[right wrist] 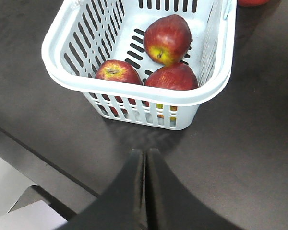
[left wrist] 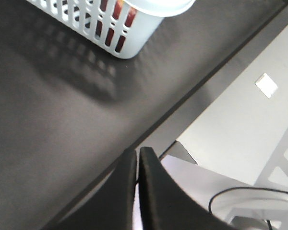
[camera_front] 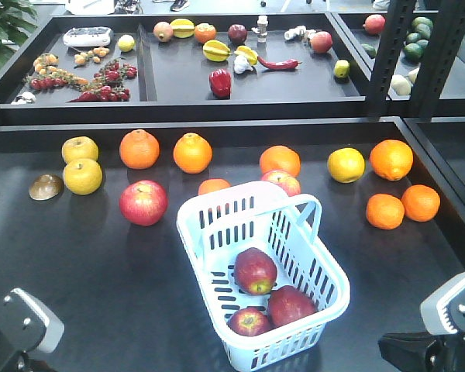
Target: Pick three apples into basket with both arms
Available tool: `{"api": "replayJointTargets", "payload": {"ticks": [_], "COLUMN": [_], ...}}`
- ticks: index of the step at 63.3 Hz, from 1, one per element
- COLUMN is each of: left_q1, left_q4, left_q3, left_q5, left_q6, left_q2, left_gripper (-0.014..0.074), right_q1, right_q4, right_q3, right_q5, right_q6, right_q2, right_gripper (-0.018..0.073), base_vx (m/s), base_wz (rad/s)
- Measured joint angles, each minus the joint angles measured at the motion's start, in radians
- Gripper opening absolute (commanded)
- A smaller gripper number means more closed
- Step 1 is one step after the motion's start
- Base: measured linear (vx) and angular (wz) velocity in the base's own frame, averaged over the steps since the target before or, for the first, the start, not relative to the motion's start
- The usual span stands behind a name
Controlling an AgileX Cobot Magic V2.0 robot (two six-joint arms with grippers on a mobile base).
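The pale blue-white basket (camera_front: 333, 271) stands on the dark table and holds three dark red apples (camera_front: 254, 270), (camera_front: 291, 304), (camera_front: 249, 321). The right wrist view shows the basket (right wrist: 62, 28) and the same apples (right wrist: 167, 38), (right wrist: 117, 73), (right wrist: 176, 77) just ahead of my right gripper (right wrist: 145, 152), which is shut and empty near the table's front edge. My left gripper (left wrist: 138, 152) is shut and empty over the front edge, with a basket corner (left wrist: 134, 36) up ahead. In the front view only arm parts show at the bottom corners.
Two more red apples (camera_front: 143, 202) (camera_front: 282, 182), several oranges (camera_front: 139, 149) and yellow fruits (camera_front: 81, 176) lie behind the basket. A brown object (camera_front: 46, 187) lies at the left. Trays of mixed produce (camera_front: 220, 82) stand at the back. A black post (camera_front: 387, 54) rises at the right.
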Motion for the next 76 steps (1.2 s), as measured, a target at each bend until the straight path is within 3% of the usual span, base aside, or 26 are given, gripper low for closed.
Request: {"api": "replayJointTargets", "payload": {"ticks": [24, 40, 54, 67, 72, 76], "left_q1": [0.0, 0.0, 0.0, 0.0, 0.0, 0.0], "left_q4": [-0.004, -0.209, -0.234, -0.125, -0.029, 0.044], "left_q3": [0.001, 0.001, 0.006, 0.009, 0.013, 0.029], "left_q5": [-0.026, -0.328, -0.417, -0.328, -0.296, -0.294], "left_q6": [-0.002, -0.013, 0.039, 0.213, 0.216, 0.165], "left_q2": [0.0, 0.0, 0.0, -0.001, -0.026, -0.067], "left_gripper": [-0.0006, -0.0006, -0.0006, -0.0006, -0.0006, -0.0006], "right_q1": [0.0, 0.0, 0.0, 0.0, 0.0, 0.0], "right_q4": [0.0, 0.0, 0.001, 0.001, 0.001, 0.001], "right_q3": [0.0, 0.0, 0.0, 0.0, 0.0, 0.0], "right_q5": [0.0, 0.0, 0.0, 0.0, 0.0, 0.0], "right_q6": [0.0, 0.0, 0.0, 0.0, 0.0, 0.0], "right_q2": [0.0, 0.0, 0.0, 0.0, 0.0, 0.0], "right_gripper": [-0.0005, -0.0005, -0.0005, -0.0005, -0.0005, -0.0005], "base_vx": [0.0, 0.0, 0.0, 0.0, 0.0, 0.0], "base_wz": [0.0, 0.0, 0.0, 0.0, 0.0, 0.0]}}
